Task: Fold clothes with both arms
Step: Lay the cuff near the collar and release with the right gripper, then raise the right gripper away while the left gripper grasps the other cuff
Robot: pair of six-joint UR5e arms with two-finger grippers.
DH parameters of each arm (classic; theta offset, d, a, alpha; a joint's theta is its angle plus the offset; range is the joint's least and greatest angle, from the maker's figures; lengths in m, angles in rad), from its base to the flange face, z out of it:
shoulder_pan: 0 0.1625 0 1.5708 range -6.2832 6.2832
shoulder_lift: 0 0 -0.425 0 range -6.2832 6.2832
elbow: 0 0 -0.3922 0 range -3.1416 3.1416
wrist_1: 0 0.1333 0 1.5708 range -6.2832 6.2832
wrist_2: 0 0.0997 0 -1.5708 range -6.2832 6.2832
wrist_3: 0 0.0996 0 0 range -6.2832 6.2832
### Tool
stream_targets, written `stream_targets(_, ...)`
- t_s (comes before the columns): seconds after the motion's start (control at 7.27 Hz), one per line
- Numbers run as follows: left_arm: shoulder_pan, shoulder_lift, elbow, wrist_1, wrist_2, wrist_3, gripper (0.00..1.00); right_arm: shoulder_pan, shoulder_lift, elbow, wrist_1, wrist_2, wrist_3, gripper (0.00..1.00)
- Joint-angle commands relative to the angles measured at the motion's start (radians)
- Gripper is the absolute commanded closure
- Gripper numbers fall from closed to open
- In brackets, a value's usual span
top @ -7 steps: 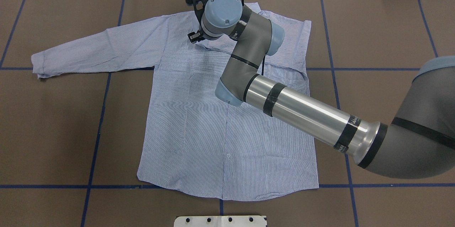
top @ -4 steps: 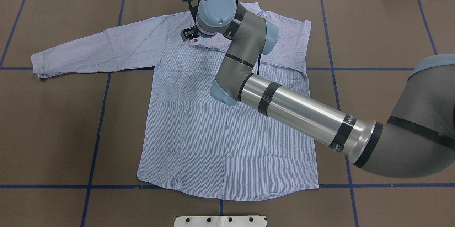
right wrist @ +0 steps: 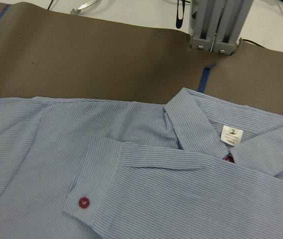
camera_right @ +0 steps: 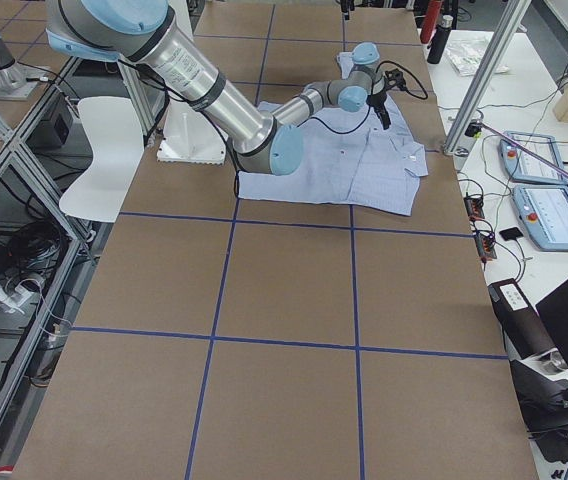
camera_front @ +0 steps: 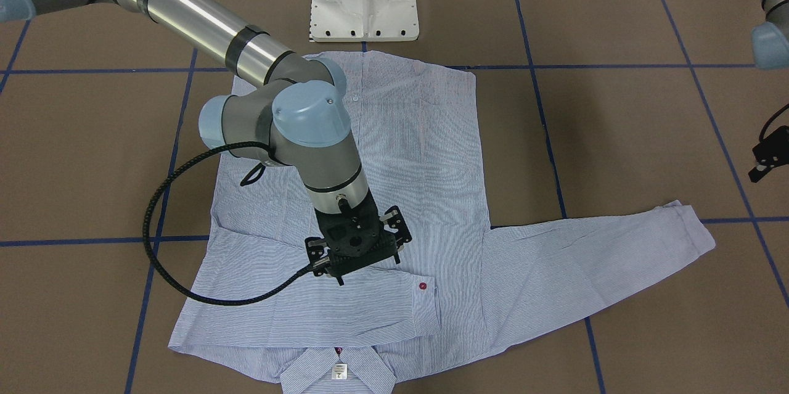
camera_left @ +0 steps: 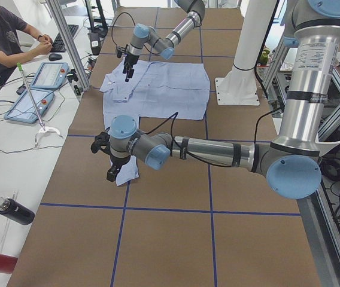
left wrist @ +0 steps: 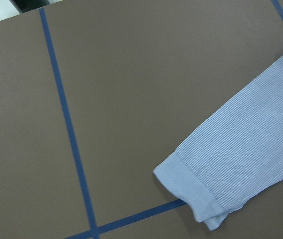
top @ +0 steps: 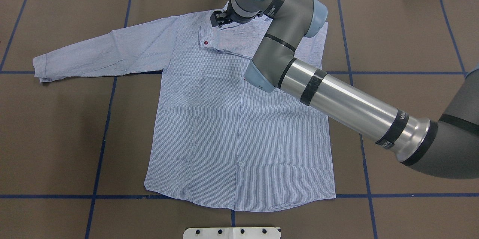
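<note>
Swung toward the table's far edge since a second ago, the right silver-grey arm with light blue joint caps (top: 336, 100) now carries its wrist over the collar end and has uncovered a cuff it hid before. Nearest the robot stands the white pedestal base (top: 232, 232), on the brown paper-covered table crossed by blue tape lines (top: 56, 138). Just beyond it lies the light blue-and-white finely striped button-up shirt (top: 224, 126), flat and front up, hem toward the robot. Its left sleeve (top: 101, 54) stretches straight out to the robot's left. The left black two-finger gripper (camera_left: 112, 174) hangs above that sleeve's end; its jaws are wide apart. The right sleeve (camera_front: 296, 314) is folded across the chest, its cuff with a dark red button (top: 206, 42) lying flat. The right black two-finger gripper (camera_front: 348, 258) hovers over this sleeve, and it is wide open. Farthest off, the collar with its white neck label (right wrist: 232, 134) lies by the table's far edge.
</note>
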Motion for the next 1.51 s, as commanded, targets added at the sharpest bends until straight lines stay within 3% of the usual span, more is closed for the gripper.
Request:
stream_targets(0.0,0.083,0.008,0.050,-0.146,0.073,-0.244,0.00,0.083,-0.037,0.192,-0.309,0.160,0.001,0.01)
stream_targets(0.14,0.126,0.010,0.088,-0.221,0.149,-0.375,0.00,0.125,-0.106,0.305,-0.385,0.234,0.002,0.00)
stream_targets(0.28,0.183,0.008,0.137,-0.293,0.250,-0.472,0.00,0.147,-0.207,0.442,-0.442,0.250,-0.011,0.00)
stream_targets(0.41,0.212,-0.005,0.192,-0.327,0.285,-0.538,0.01,0.154,-0.269,0.516,-0.455,0.258,-0.014,0.00)
stream_targets(0.69,0.222,-0.030,0.237,-0.330,0.331,-0.548,0.03,0.156,-0.291,0.529,-0.453,0.258,-0.022,0.00)
stream_targets(1.38,0.294,-0.058,0.274,-0.330,0.340,-0.547,0.19,0.158,-0.294,0.530,-0.452,0.256,-0.024,0.00)
